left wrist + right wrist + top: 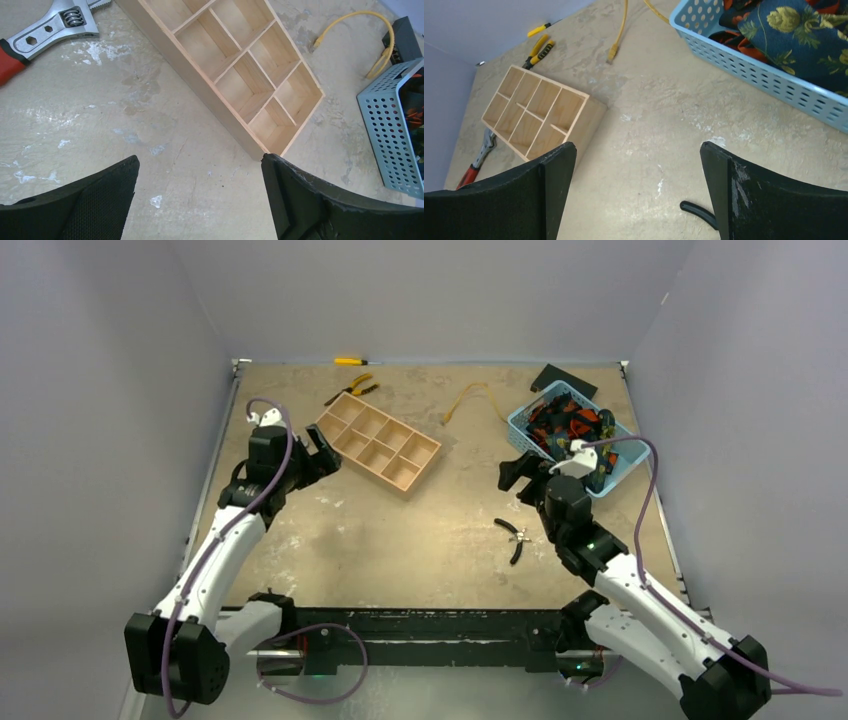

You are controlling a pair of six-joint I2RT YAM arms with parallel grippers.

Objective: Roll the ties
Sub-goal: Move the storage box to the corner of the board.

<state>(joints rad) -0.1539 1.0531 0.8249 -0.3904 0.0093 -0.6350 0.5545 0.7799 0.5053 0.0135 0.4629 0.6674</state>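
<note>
Ties (804,35) lay heaped in basket (769,82) ahead-right of right hand (636,150); likely limp, slippery; pinch an end. It and left hand (200,160) gaped empty.

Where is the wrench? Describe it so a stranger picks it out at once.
Find the wooden divided tray on the left half of the table. The adjustable wrench lies by the tray's left end, toward the left wall. Unlike the yellow-handled pliers beyond the tray, it has a silver head and a red handle.
</note>
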